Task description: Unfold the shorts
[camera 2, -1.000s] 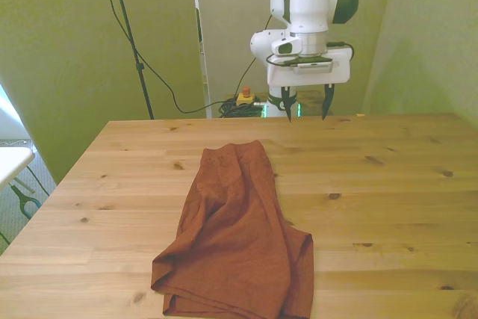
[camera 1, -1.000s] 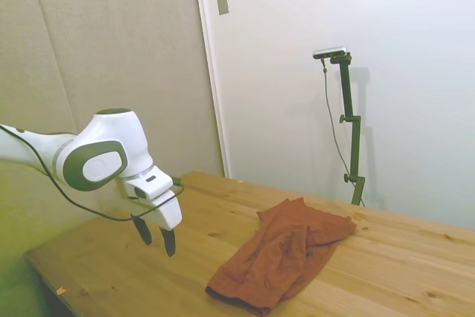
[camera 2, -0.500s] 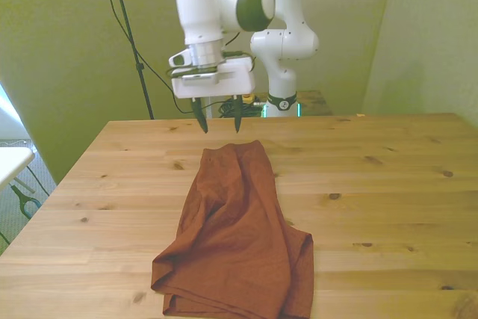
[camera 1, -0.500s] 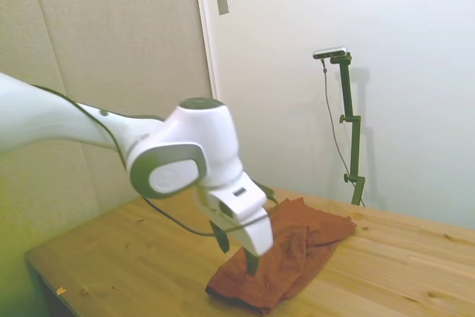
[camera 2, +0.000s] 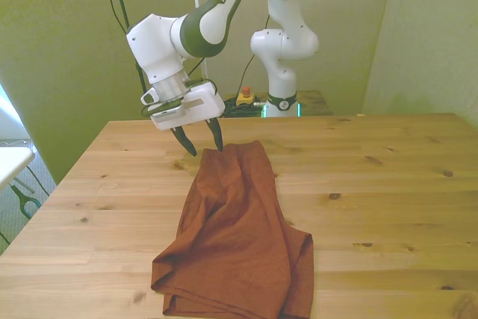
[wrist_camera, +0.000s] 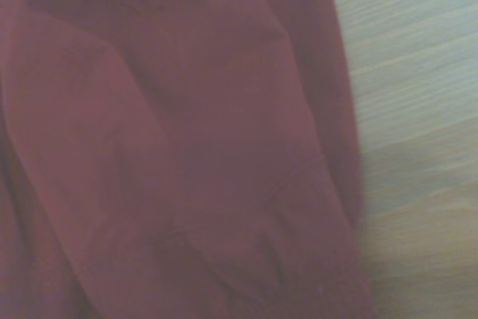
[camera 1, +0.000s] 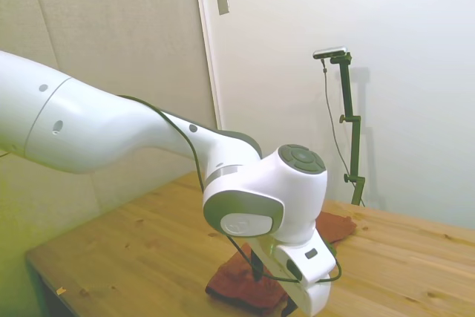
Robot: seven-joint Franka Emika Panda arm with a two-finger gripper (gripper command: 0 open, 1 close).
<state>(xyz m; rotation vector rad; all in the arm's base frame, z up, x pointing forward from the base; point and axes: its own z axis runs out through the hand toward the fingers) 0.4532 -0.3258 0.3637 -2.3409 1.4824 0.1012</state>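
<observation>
in the side view you get little help: the arm's bulky wrist blocks most of the scene, and only the ends of the shorts (camera 1: 245, 283) show around it on the wooden table (camera 1: 133, 246), with the gripper (camera 1: 291, 308) low at the picture's bottom edge, its fingers largely hidden. go to the front view for the relation that matters. there the shorts (camera 2: 235, 237) lie folded in a long strip, their long axis running from a narrow end near the table's far side to a broader bunched end at the near edge, slanting a little toward the front view's left. the gripper (camera 2: 200, 142) hangs tilted at that far narrow end, its jaws spread with nothing between them; one fingertip looks right at the fabric's far corner, the other off the cloth over bare table (camera 2: 388, 184) on the front view's left, though whether either touches you cannot tell. so nearly the whole garment stretches away from the jaws toward the near edge. the wrist view shows creased rust fabric (wrist_camera: 179, 147) filling most of the frame beside a strip of wood (wrist_camera: 411, 95), which suggests you are over the cloth's edge.
</observation>
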